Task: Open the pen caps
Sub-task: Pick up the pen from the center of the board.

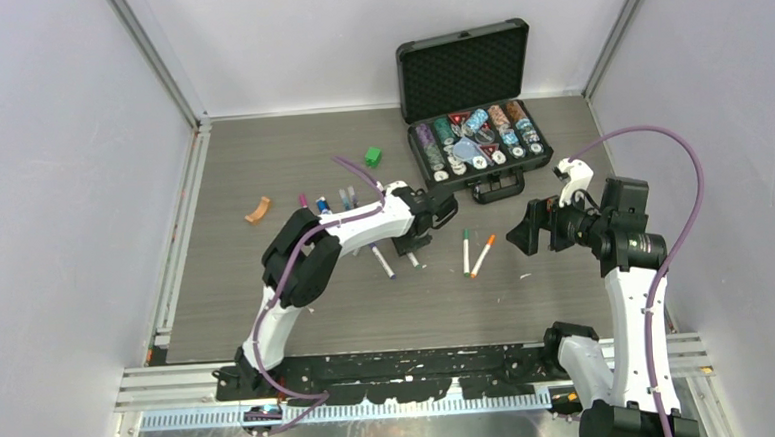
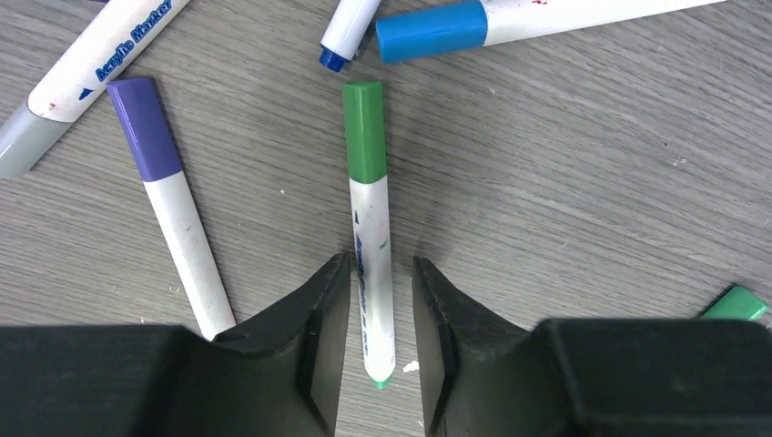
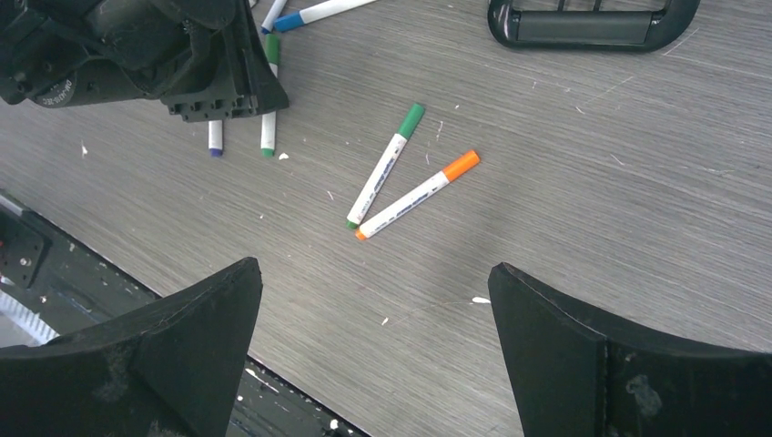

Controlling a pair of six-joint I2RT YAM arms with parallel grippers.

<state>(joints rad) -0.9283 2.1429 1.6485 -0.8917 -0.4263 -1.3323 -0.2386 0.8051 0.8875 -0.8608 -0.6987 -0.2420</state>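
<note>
Your left gripper (image 2: 380, 264) stands narrowly open astride the white barrel of the green pen (image 2: 370, 228). One finger is right against the barrel and a slim gap shows at the other, so nothing is clamped yet. The pen lies flat on the counter (image 2: 592, 182) near the middle, just beside a purple pen (image 2: 173, 209). Its long axis runs almost straight away from the gripper, with its green cap (image 2: 365, 132) at the far end, toward the chip case (image 1: 480, 154), and its tail between the fingers. Centre the barrel before you squeeze, grip low on the white part, and leave the whole cap exposed. Keep the purple pen outside the jaws. Your right gripper (image 3: 373, 269) is wide open and holds nothing. Bring it in along the pen's axis, so the cap pulls off straight rather than bending sideways.
</note>
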